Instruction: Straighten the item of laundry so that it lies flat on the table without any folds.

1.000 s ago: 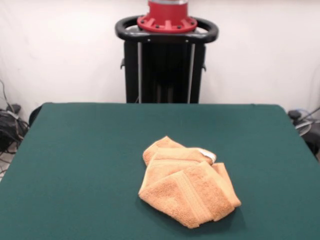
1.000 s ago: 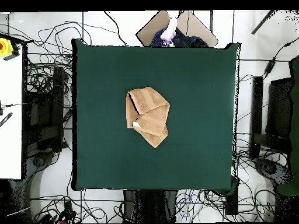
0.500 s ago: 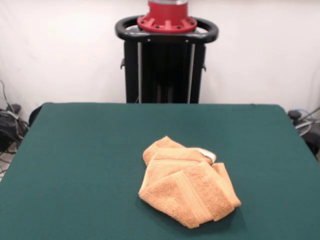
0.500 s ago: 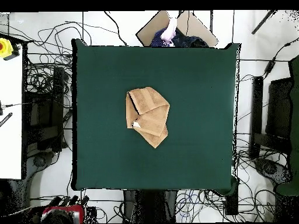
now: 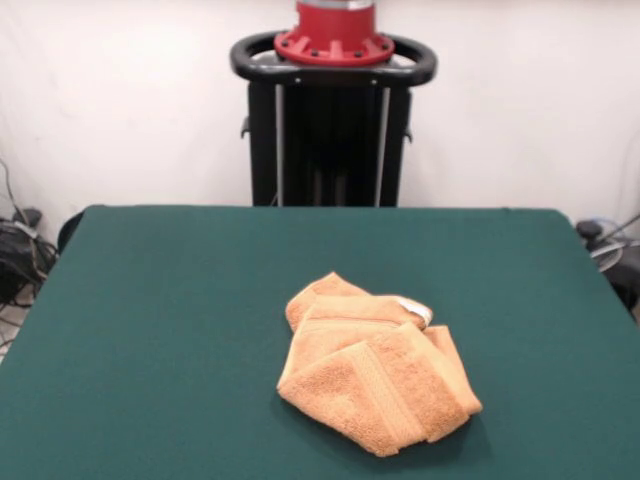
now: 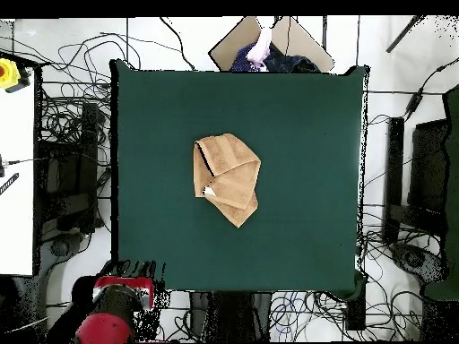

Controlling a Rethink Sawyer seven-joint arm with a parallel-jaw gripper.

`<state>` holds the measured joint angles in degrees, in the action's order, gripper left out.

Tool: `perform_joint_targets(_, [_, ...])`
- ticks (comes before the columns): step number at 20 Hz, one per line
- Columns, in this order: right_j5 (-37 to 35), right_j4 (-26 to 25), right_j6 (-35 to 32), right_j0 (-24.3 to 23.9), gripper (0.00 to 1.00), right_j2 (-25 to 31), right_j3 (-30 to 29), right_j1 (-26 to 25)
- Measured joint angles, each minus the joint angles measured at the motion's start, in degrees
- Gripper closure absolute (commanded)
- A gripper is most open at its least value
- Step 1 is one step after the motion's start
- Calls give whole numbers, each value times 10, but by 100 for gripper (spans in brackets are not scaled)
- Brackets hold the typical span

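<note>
The towel (image 5: 372, 378) lies crumpled a little toward the camera side of the middle of the green surface (image 5: 150, 330), folded over itself in several layers. In the front view the nearest part is a thick folded corner with a woven band stripe running across it. Behind that sit a second folded layer and a rounded hump, and a small white label (image 5: 416, 308) shows at the far right of the bundle. In the overhead view the towel (image 6: 227, 178) reads as a compact, roughly triangular mass whose longer extent runs along the near-far line of the surface, one pointed end facing the robot's side. No edge of it lies fully spread, so by judgement the task is not yet begun on the cloth.

Beyond the towel the surface is bare up to the pedestal (image 5: 330, 120) at the far side.

The arm (image 6: 115, 313) shows only in the overhead view, as a red and black mass off the surface, just past one of the corners on the robot's side. The towel lies well apart from it, diagonally inward toward the centre of the surface. The coming move therefore appears to call for a long reach in over that corner. The fingers are open, and the arm touches and holds nothing.

An open cardboard box with cloths in it shows at the far edge of the overhead view, clear of the surface.
</note>
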<state>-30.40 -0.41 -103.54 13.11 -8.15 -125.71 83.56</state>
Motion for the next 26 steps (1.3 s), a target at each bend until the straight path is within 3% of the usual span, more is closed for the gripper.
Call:
perform_joint_targets(11, [158, -2, 0, -49, 0, 23, -72, -66])
perform_joint_targets(26, [301, -14, 0, -53, 0, 23, -135, -216])
